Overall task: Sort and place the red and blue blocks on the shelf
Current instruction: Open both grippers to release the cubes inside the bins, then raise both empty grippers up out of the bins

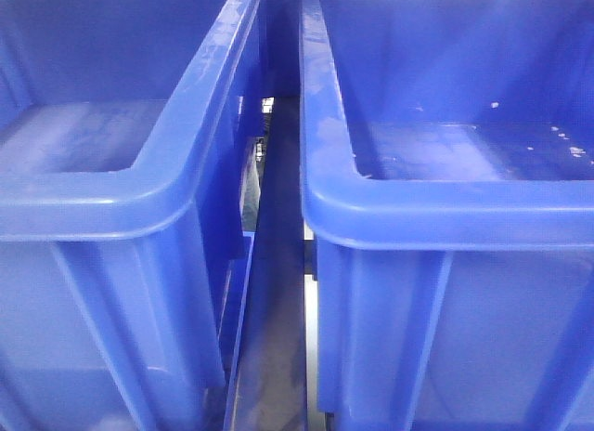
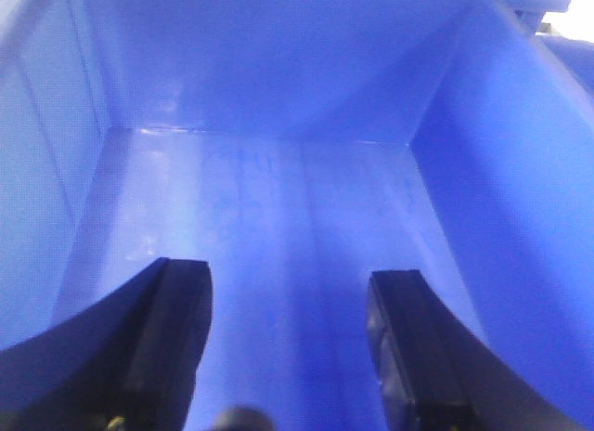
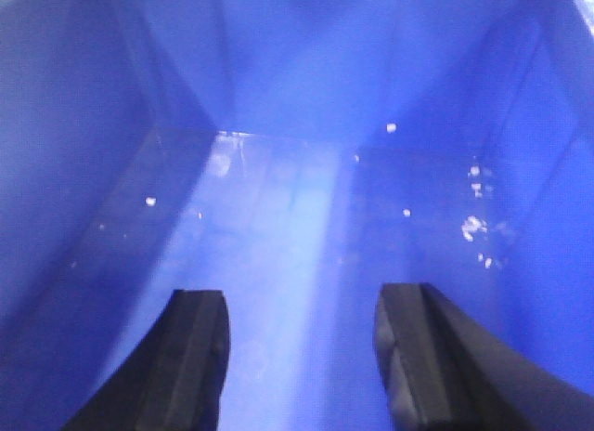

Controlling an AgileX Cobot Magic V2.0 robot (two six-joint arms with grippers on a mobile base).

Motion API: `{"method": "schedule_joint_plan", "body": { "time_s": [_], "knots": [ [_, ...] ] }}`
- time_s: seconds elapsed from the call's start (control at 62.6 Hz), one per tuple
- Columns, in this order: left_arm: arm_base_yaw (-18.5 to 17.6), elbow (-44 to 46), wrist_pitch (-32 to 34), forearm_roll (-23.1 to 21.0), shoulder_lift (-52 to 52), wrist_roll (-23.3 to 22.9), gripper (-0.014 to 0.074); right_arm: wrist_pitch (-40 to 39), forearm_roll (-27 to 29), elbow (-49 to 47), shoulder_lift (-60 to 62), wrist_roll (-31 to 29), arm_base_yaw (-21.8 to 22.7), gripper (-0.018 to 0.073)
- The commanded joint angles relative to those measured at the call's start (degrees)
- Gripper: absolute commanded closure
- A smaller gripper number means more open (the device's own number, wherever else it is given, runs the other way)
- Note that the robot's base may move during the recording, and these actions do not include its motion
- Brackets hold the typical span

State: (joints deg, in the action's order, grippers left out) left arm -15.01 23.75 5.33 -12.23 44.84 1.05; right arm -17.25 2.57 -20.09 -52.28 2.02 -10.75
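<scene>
Grippers, left [image 2: 288, 343] and right [image 3: 302, 357], gape wide, seemingly empty, over bins.

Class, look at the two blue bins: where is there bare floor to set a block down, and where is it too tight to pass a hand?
Both bin floors look bare: the left bin ahead of the open left gripper, and the right bin ahead of the open right gripper. The narrow gap between the bins is tight.
</scene>
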Motion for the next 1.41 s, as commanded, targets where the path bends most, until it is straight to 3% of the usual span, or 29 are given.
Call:
{"method": "schedule_joint_plan", "body": {
  "time_s": [0.0,0.16,0.287,0.527,0.655,0.83,1.006,1.166,1.389],
  "knots": [
    [-0.42,1.83,5.47,0.07,-0.25,0.05,0.0192,-6.48,-0.07,-1.83,1.46,-0.45,-0.1,0.0103],
    [-0.42,1.83,5.47,0.07,-1.37,0.05,0.0347,-6.5,-0.07,-1.83,4.95,-0.45,-0.1,0.016],
    [-0.42,1.83,5.47,0.17,-3.43,0.05,0.048,-5.82,-0.07,-1.83,8.7,-0.45,-0.1,0.0281],
    [-0.42,1.83,5.47,0.6,-7.53,1.95,0.047,-0.82,-0.07,-1.83,13.79,-0.45,-0.1,0.0512],
    [-0.42,1.83,5.24,0.6,-10.18,6.39,0.047,2.47,-0.07,-1.83,16.19,-0.45,-0.1,0.051],
    [0.14,1.83,1.74,0.6,-14.46,6.66,0.047,3.19,-0.07,-1.83,19.59,-2.02,-0.1,0.051],
    [5.19,1.83,-1.03,0.6,-18.32,6.66,0.047,3.66,-0.07,-1.83,22.49,-2.02,0.02,0.051],
    [12.21,1.83,-1.98,0.6,-22.73,6.66,0.047,5.45,-0.07,-1.83,24.53,-2.02,1.62,0.051],
    [18.93,1.83,-12.46,0.6,-28.97,6.66,0.0471,6.23,-0.07,-1.83,27.05,-2.02,6.14,0.051]
  ]
}}
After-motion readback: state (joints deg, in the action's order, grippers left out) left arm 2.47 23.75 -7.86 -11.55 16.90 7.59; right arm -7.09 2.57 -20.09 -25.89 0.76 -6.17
